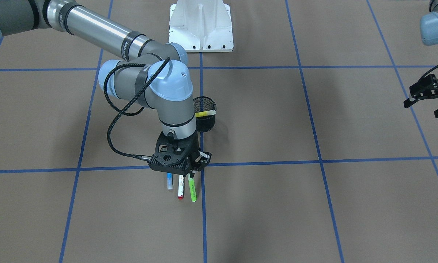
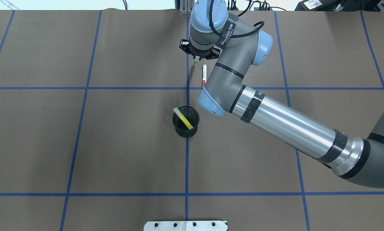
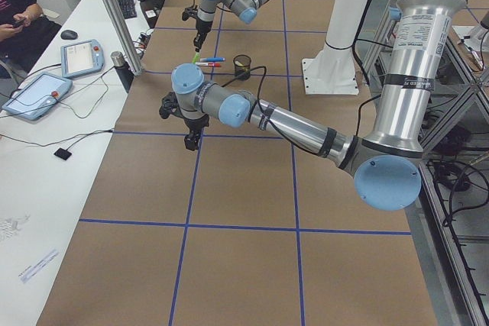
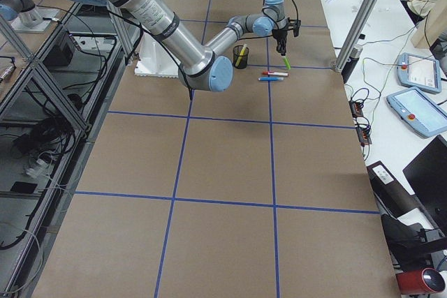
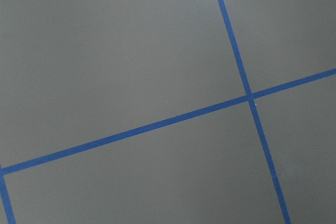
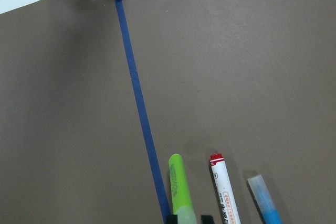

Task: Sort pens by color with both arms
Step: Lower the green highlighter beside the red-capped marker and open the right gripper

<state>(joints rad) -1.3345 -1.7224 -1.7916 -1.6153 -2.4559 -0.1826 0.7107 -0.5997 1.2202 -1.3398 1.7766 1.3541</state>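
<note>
the green pen (image 6: 178, 187) is pinched at its back end between the fingers of the right gripper (image 1: 194, 171). in the side views it hangs tilted, and we judge it is lifted off the table (image 1: 314, 219). just beside it, on the far side of the table from the robot, the red-capped pen (image 1: 181, 188) and the blue pen (image 1: 169, 181) lie flat and parallel, apart from each other. the yellow highlighter (image 2: 183, 118) leans inside the black mesh cup (image 2: 186, 132), nearer to the robot. the left gripper (image 1: 425, 106) hovers well apart to the side, fingers spread and holding nothing. so we think two pens are placed, one is in transport, and one is not yet handled. we see no other container for the green pen.
</note>
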